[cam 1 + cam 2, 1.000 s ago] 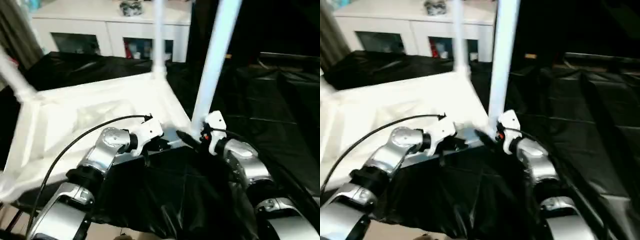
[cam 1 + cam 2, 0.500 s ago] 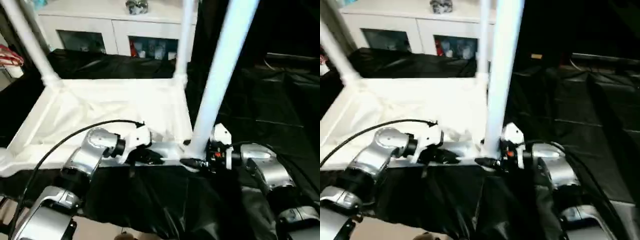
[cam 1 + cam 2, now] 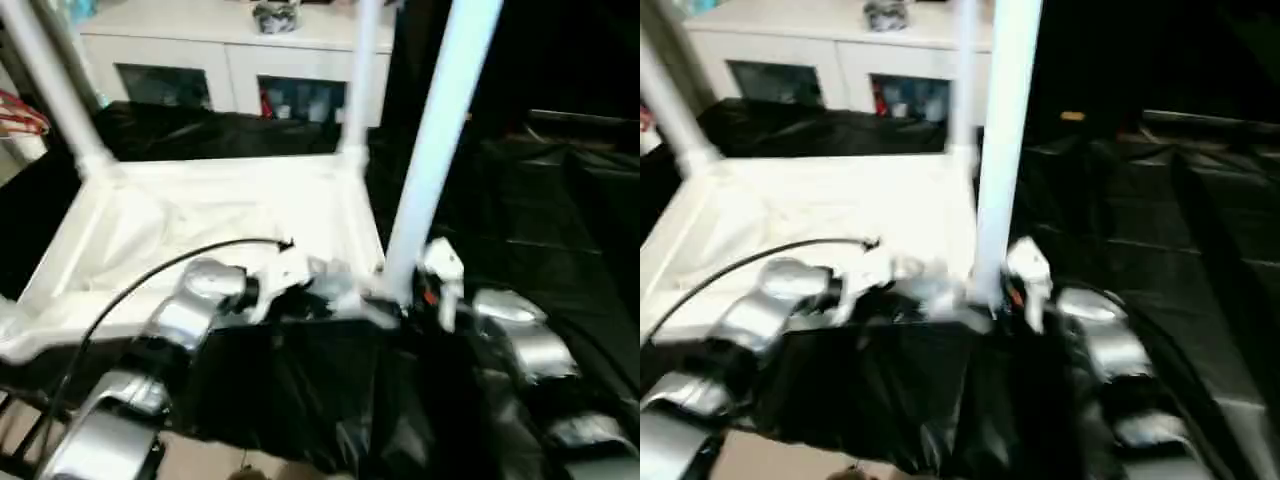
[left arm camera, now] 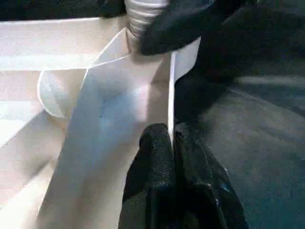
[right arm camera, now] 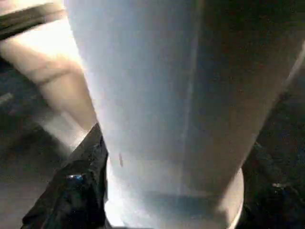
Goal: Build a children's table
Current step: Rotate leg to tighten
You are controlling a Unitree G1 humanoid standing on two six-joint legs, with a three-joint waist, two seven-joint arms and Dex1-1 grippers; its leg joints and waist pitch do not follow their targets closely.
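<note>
Three legs point(image 3: 435, 150) upright in tabletop point(image 3: 200, 225) sockets

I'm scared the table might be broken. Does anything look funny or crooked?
Nothing looks broken. The tabletop lies upside down on purpose, and three legs stand up from its corners. The left gripper pinches the tabletop's thin rim, and the right gripper is at the near leg's base.

White table leg point(image 5: 162, 95), seen close up.
Flares into a round collar at its base; one black finger point(image 5: 78, 191) touching its side.
</note>
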